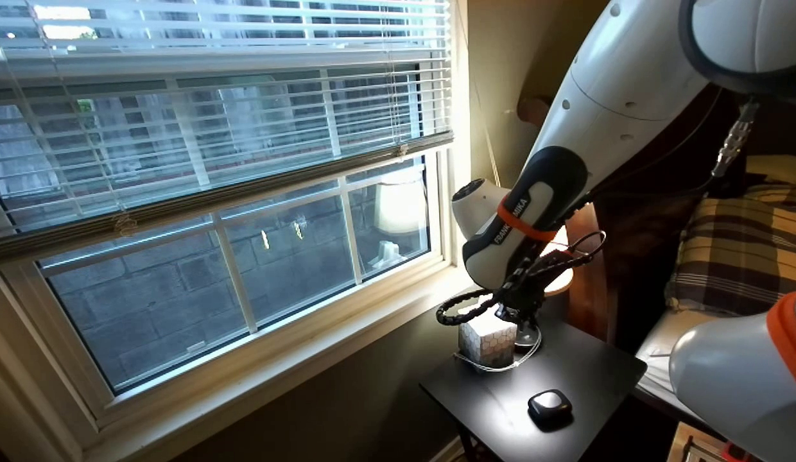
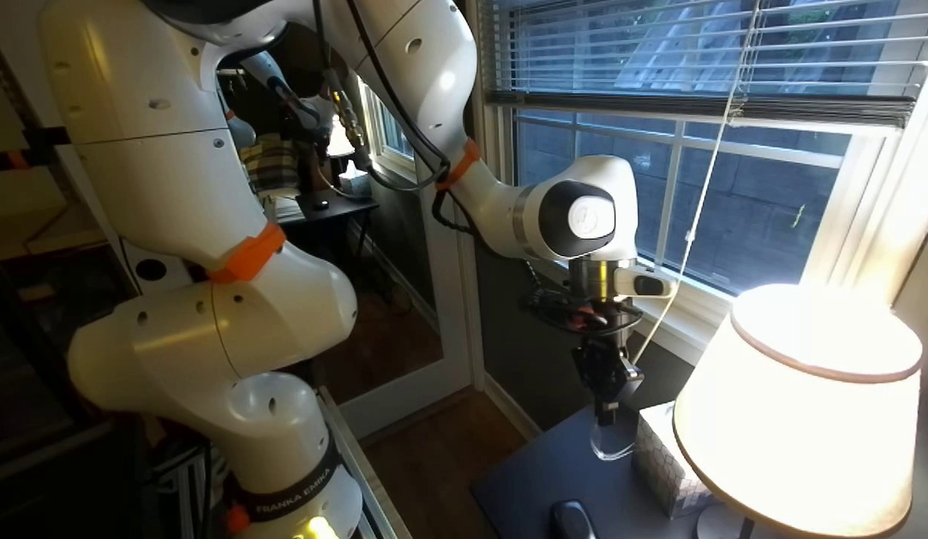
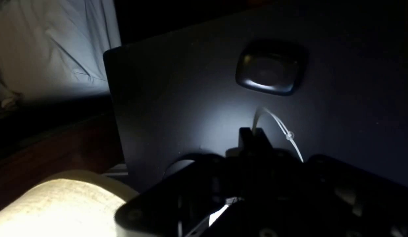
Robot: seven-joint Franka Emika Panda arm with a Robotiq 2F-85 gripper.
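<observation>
My gripper (image 3: pixel 254 135) points down over the dark side table (image 3: pixel 171 82), its two black fingertips shut on a thin white cord (image 3: pixel 279 122). In the wrist view, the cord's loop bends out beyond the fingertips and carries a small clear bead. In an exterior view, the gripper (image 2: pixel 606 414) is just above the table, and the cord (image 2: pixel 705 180) runs down from the window blinds (image 2: pixel 688 56) to it, with a loop hanging below. A patterned tissue box (image 2: pixel 667 458) stands beside the gripper; it also shows in an exterior view (image 1: pixel 484 350).
A lit lamp (image 2: pixel 797 419) stands close to the tissue box; its shade (image 3: pixel 59 210) also shows in the wrist view. A black rounded object (image 1: pixel 549 404) lies on the table (image 1: pixel 494 417). A window sill (image 1: pixel 295 350) runs along the wall. A bed (image 1: pixel 751 244) stands beyond the table.
</observation>
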